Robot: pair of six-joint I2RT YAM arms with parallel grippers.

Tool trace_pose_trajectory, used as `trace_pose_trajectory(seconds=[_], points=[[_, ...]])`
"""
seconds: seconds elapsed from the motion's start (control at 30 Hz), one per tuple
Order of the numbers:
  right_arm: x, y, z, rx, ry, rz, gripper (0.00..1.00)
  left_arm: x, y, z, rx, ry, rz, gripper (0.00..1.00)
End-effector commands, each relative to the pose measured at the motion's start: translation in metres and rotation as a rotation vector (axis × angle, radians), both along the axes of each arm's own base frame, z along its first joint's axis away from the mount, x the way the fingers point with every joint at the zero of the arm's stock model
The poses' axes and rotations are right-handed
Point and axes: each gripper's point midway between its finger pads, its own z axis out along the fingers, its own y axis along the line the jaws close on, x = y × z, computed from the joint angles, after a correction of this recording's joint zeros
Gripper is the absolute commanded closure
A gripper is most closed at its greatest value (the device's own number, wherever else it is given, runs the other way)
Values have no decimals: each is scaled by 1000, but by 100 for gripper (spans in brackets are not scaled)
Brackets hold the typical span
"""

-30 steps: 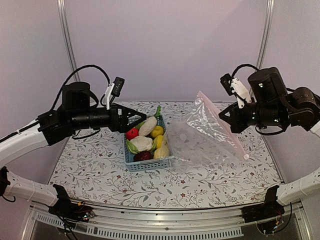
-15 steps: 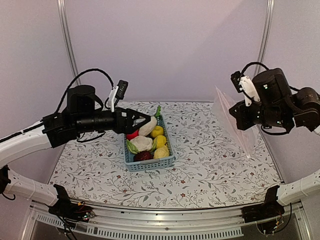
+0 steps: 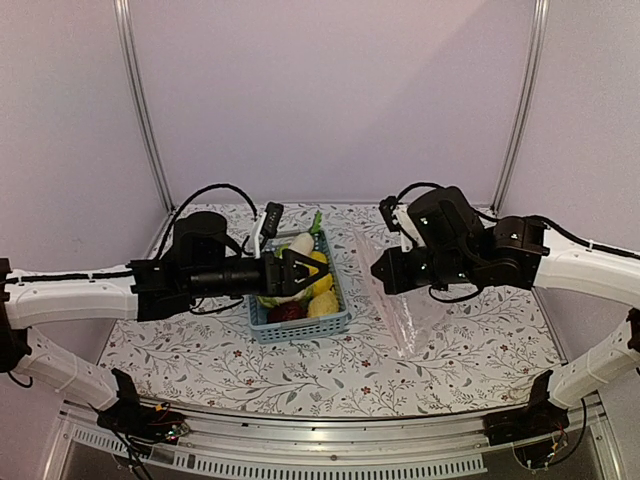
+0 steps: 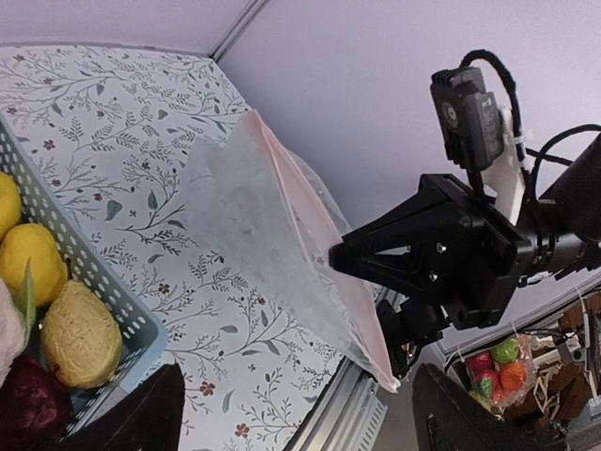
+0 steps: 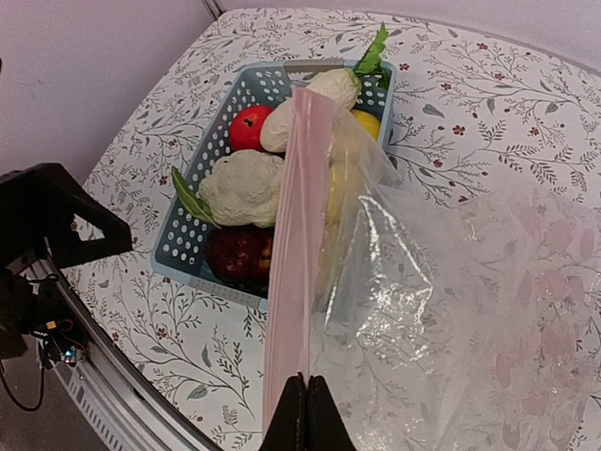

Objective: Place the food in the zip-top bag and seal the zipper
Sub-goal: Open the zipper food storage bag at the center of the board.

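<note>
zip-top bag [image 5: 441, 282] pinched at zipper [image 5: 293, 244] by closed right fingers [image 5: 305, 413], beside basket [image 5: 184, 246]; left fingers [image 3: 300, 272] spread wide, empty, over food [image 5: 242, 188]

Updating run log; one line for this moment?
left gripper open near basket; right gripper shut on zip-top bag; food in basket

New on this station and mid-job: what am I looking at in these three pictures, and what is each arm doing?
Two robot arms stand at the near edge of the table. The wide picture looks down from above and behind them; the other two come from a camera on each wrist. The right hand is shut on the zip-top bag, pinching its pinkish zipper strip and holding that edge up beside the blue basket. The left hand is open, holding nothing, above the basket. The food, including a cauliflower and a red tomato, lies in the basket; the bag looks empty.
</note>
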Motion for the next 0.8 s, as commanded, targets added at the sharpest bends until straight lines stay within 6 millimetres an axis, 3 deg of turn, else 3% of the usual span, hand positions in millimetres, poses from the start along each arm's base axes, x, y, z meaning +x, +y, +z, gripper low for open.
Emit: trace_pose_trajectory(seconds=[0.0,0.43,0.77], points=[[1,26,21,175,9,24,100,-7,-20,-5,-99,69,-15,18],[-3,35,17,219,44,44,100,-12,-66,-26,-128,162,-99,43],[-2,36,14,206,41,44,100,-14,-76,-26,-139,176,-115,42]])
